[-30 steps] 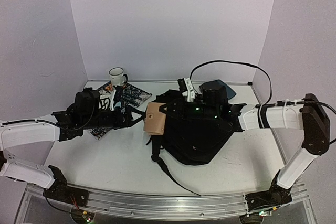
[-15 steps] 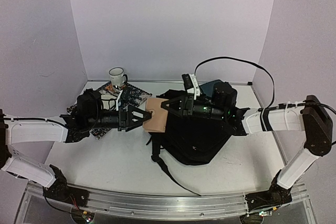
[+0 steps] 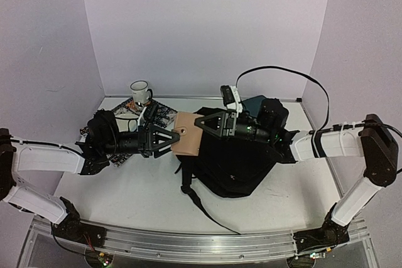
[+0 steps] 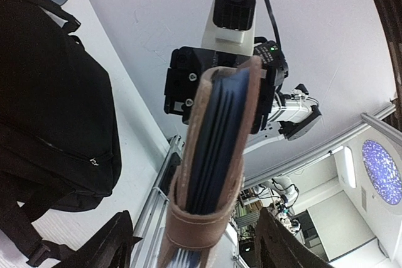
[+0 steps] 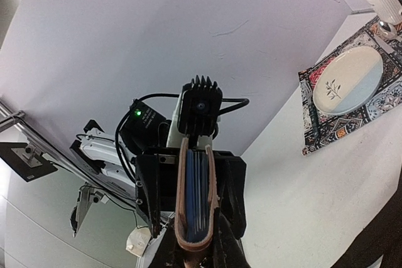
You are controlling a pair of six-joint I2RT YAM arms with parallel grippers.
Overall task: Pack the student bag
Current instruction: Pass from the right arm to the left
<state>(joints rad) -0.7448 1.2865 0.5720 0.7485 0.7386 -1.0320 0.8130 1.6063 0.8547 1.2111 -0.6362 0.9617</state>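
Top external view: the student bag (image 3: pixel 242 167), a floppy black fabric backpack, lies slumped flat at the middle of the tabletop (image 3: pixel 125 186), with its straps (image 3: pixel 188 189) trailing toward the near edge. It is probably light and limp, and best taken by its zip rim, which I cannot make out. Above its left side the right claw (image 3: pixel 202 125) pinches a stiff tan leather notebook (image 3: pixel 186 142). The left claw (image 3: pixel 171 140) straddles the notebook with its fingers apart, not touching it.

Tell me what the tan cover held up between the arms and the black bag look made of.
Tan cover: probably leather or an imitation, with a matte finish and a stitched line across its wrap-around band. Black bag: woven fabric, possibly nylon, matte and floppy, slumping and creasing where it lies on the table.
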